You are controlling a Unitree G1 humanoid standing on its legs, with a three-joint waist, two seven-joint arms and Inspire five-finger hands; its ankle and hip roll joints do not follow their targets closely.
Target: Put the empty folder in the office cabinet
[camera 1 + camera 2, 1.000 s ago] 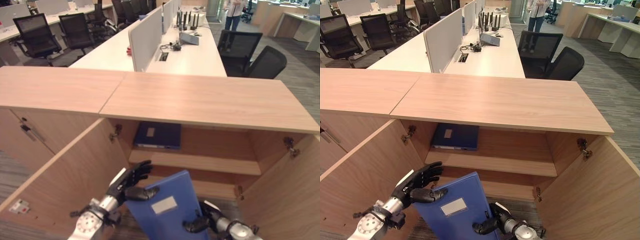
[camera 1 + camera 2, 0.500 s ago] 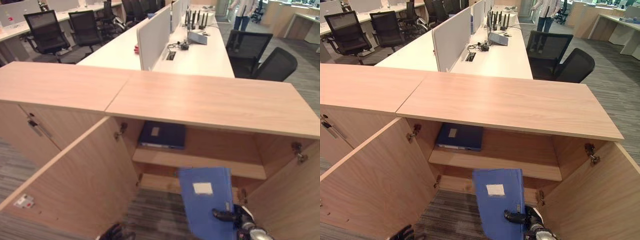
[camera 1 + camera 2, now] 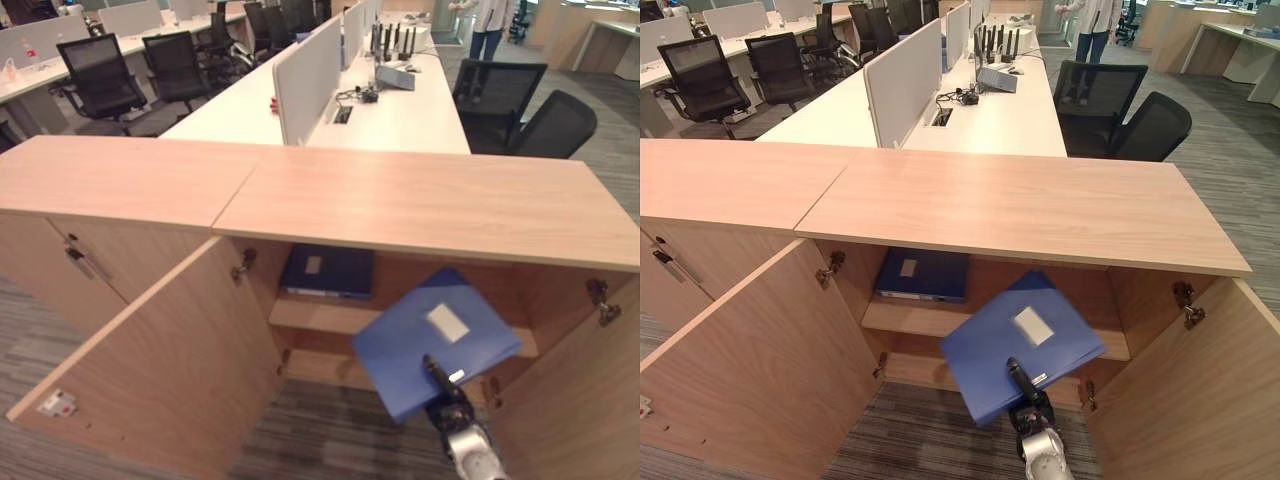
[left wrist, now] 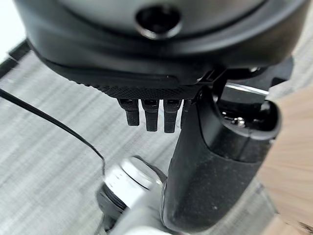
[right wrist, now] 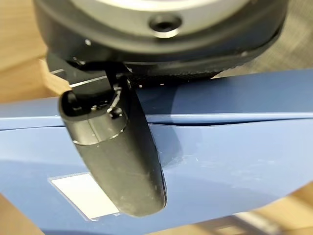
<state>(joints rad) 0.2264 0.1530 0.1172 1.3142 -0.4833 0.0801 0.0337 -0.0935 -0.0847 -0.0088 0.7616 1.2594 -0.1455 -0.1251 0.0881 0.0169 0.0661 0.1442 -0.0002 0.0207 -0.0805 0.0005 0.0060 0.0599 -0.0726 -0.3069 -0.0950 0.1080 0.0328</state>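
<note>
Thumb of the right hand (image 5: pixel 122 161) lies pressed flat across the top face of the blue folder (image 3: pixel 432 340), pinching its near edge; the fingers go under the folder out of sight. Held this way, the folder hangs tilted in front of the open office cabinet (image 3: pixel 420 205), its far corner at the edge of the upper shelf (image 3: pixel 915 318), most of it still outside over the carpet. A blank white label (image 3: pixel 1033 325) sits on its cover, with no writing that I can read. On the upper shelf lies a darker blue binder (image 3: pixel 328 271), flat, bearing its own small white label. Both cabinet doors stand wide open. Left hand (image 4: pixel 195 166) shows in its wrist view over grey carpet, fingers straight and holding nothing.
</note>
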